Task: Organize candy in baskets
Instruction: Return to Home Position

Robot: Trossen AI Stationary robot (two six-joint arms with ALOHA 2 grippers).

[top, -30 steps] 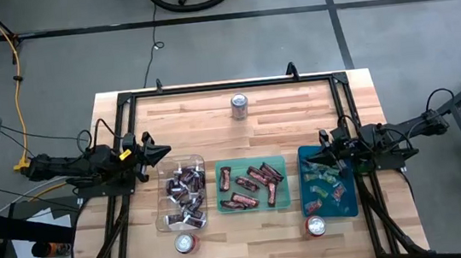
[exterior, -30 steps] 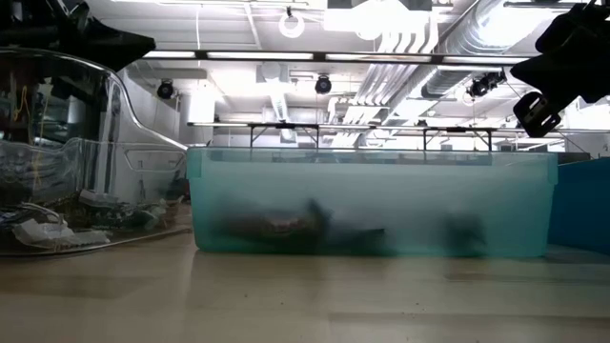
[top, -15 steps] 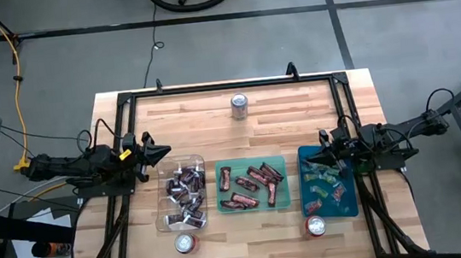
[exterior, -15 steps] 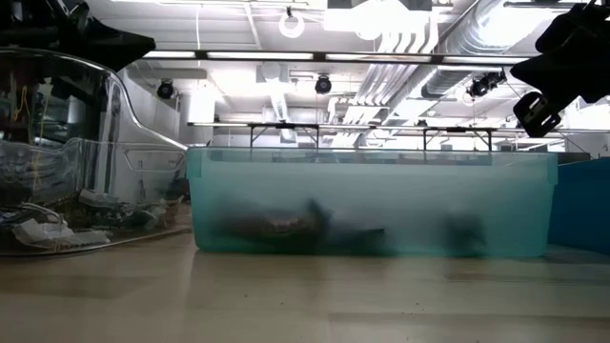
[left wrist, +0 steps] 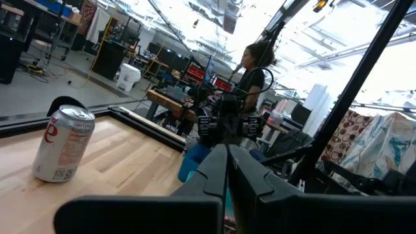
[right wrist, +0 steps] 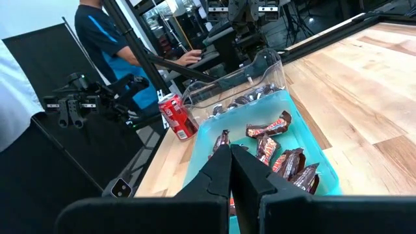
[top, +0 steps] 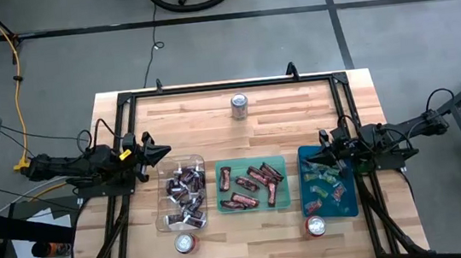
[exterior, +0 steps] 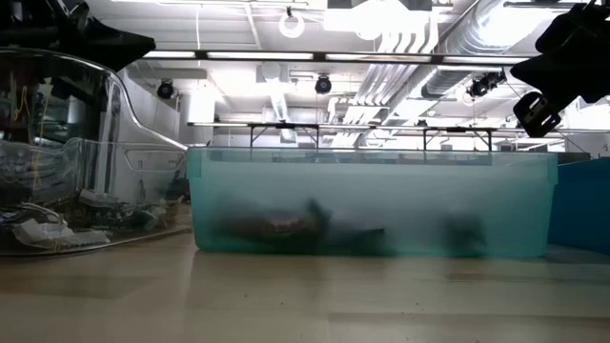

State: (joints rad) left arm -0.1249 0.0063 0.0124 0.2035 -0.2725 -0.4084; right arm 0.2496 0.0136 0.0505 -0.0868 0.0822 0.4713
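Nearest on the table, two red cans are being counted: a red can just in front of the clear basket and a second red can just in front of the teal basket. Three baskets are being shown in a row, with the green basket between the other two. About fifteen dark and silver candy pieces are being held by the clear one, about seven maroon-brown pieces by the green, and several green and pink pieces by the teal. Two claws are being held shut and empty: the left claw just beyond the clear basket's far corner, the right claw over the teal basket's far rim. Farthest, one silver can is being shown alone.
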